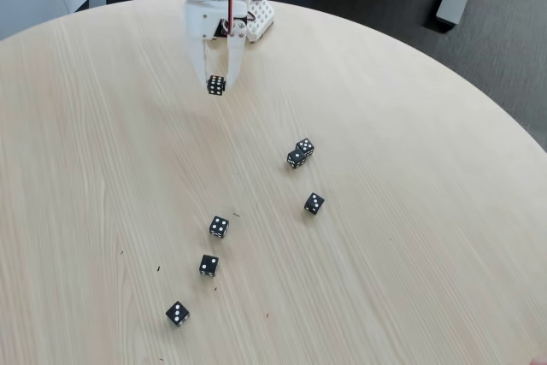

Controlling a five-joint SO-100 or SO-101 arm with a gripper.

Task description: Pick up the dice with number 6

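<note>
In the fixed view the white gripper [216, 83] is hanging near the far edge of the round wooden table [410, 262], its two fingers clamped on the dice with number 6 [216, 85], which is sitting between the fingertips above the tabletop. Nearer the camera than that die, six other black dice are lying on the wood: a touching pair [299, 153], one [314, 203] just below the pair, and three [208, 265] strung out toward the near edge.

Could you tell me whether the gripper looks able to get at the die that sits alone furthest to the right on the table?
Probably not as things stand: the gripper is already shut on the dice with number 6, so its jaws are occupied. The lone die itself lies free on the table, apart from the touching pair.
</note>
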